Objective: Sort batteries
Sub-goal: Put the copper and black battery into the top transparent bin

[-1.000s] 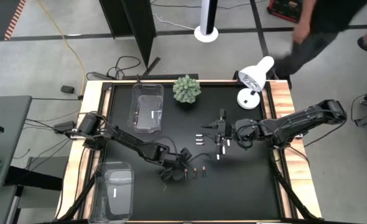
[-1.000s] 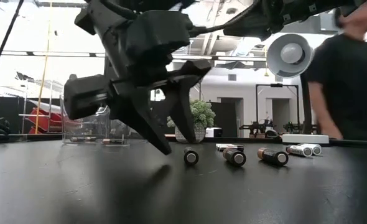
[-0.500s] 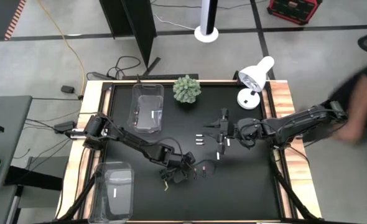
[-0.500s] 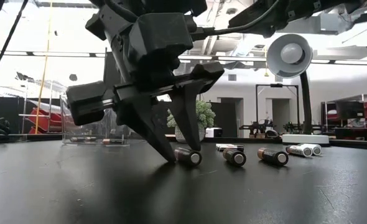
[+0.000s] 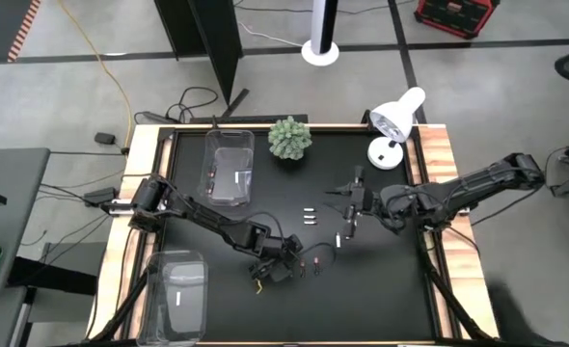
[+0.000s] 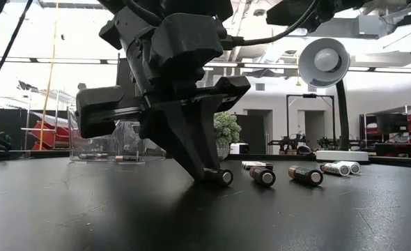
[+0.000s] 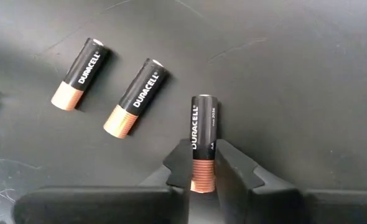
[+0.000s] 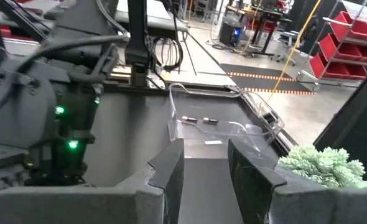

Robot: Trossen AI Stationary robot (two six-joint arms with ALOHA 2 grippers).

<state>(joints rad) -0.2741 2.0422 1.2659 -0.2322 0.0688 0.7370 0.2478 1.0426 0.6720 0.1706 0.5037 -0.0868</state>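
Black tabletop (image 7: pixel 295 74): left hand (image 7: pixel 202 171) clamps 1 Duracell battery (image 7: pixel 203 134) (label readable only from wrist).

I see a matt black surface (image 5: pixel 381 280) with faint scuffs, edged in pale bare wood. The black-and-copper batteries (image 7: pixel 135 98) look glossy; my left end effector (image 7: pixel 203 167) fingers are dull dark plastic.

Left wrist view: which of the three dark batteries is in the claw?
The battery clamped by its copper end in the left claw; the other two lie free.
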